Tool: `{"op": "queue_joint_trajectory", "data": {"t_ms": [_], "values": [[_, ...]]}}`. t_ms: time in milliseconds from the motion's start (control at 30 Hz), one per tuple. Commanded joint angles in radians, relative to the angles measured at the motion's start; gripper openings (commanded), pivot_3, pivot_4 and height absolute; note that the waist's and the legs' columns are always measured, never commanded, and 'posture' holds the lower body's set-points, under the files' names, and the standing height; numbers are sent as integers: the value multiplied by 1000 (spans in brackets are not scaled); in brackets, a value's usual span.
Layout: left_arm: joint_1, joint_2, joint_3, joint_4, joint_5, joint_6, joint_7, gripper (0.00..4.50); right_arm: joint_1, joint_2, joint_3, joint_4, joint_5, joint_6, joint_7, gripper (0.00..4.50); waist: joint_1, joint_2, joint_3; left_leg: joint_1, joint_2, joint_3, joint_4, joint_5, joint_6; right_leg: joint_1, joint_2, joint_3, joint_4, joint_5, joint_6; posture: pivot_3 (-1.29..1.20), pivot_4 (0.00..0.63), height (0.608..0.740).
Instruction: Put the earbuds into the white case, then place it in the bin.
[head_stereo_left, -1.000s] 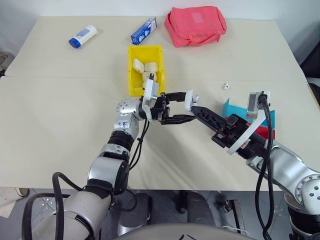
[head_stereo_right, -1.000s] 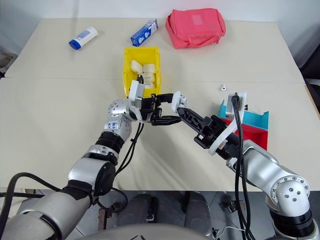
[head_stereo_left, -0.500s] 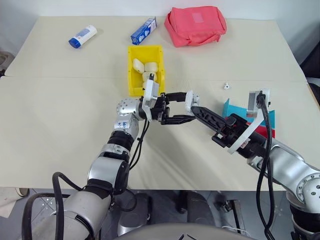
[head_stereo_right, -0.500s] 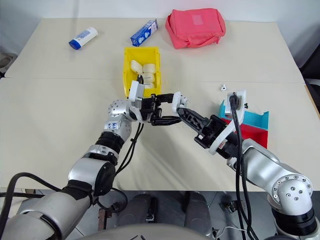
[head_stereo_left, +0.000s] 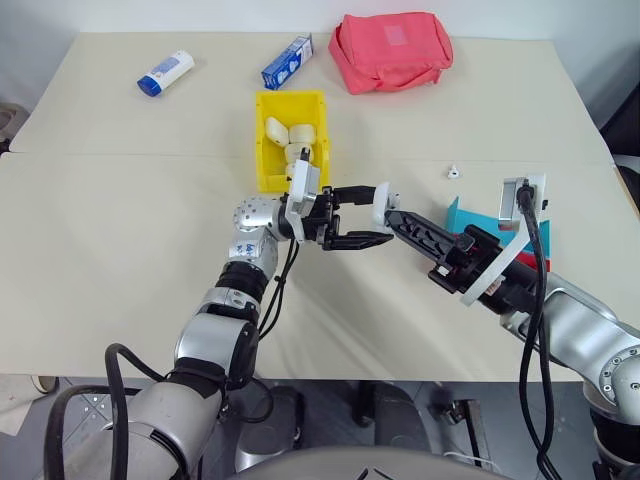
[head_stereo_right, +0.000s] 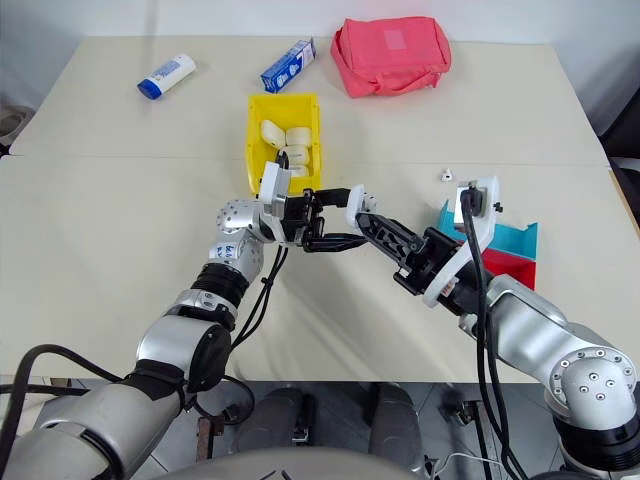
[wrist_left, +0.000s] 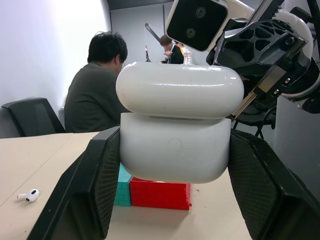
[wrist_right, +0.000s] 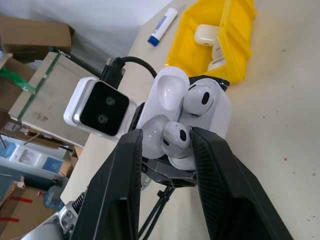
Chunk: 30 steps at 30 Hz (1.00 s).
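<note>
- Your left gripper (head_stereo_left: 362, 213) is clamped on the white case (wrist_left: 175, 125), lid open, above mid-table, just near of the bin (head_stereo_left: 290, 135).
- Your right gripper (wrist_right: 167, 150) is open around one earbud (wrist_right: 175, 135) at the case.
- Another earbud (head_stereo_left: 453, 172) lies on the table, to the right.

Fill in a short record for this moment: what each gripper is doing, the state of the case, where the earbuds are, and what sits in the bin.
left gripper: shut on the white case, held above the table
white case lid: open
right gripper: at the open case, jaws either side of an earbud
earbuds: two at the case's sockets; another lies loose on the table
bin: yellow, holds cream cases
</note>
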Motion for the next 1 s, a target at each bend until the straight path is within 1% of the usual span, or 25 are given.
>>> {"op": "queue_joint_trajectory", "data": {"t_ms": [33, 600, 700, 800, 933, 1000], "values": [[-47, -9, 26, -28, -45, -14, -44, 2801, 30, -34, 11, -5, 8, 35, -5, 1611, 0, 0, 0, 0, 0, 0, 0, 0, 0, 0, 0, 0, 0, 0, 0, 0, 150, 740], [-72, -2, 53, 19, -45, -1, -19, 2801, 45, -122, -39, -25, 39, 61, 26, 1611, 2, -2, 1, -1, 0, 0, 0, 0, 0, 0, 0, -1, -1, 0, -1, 0, 150, 740], [-76, 6, 56, 22, -49, 39, -19, 2801, 60, -163, -59, -27, 14, 85, 49, 1611, 2, -2, 1, -1, 0, 0, 0, 0, 0, 0, 0, -1, -1, 0, 0, 0, 150, 740], [-76, 19, 56, 11, -60, 117, -42, 2801, 80, -216, -97, -23, -33, 113, 82, 1611, 3, -2, 1, -1, 0, 0, 0, 0, 0, 0, 0, -1, -1, 0, 0, 0, 150, 740], [-65, 31, 49, -12, -70, 171, -84, 2801, 87, -280, -186, -22, -93, 127, 125, 1611, 3, -2, 1, -1, 0, 0, 0, 0, 0, 0, 0, -1, -1, 1, 0, 0, 150, 740], [-61, 35, 46, -22, -78, 194, -99, 2801, 84, -298, -208, -22, -113, 132, 140, 1611, 5, -2, 1, -1, 0, 0, 0, 0, 0, 0, 0, -1, -1, 1, 0, 0, 150, 740]]}}
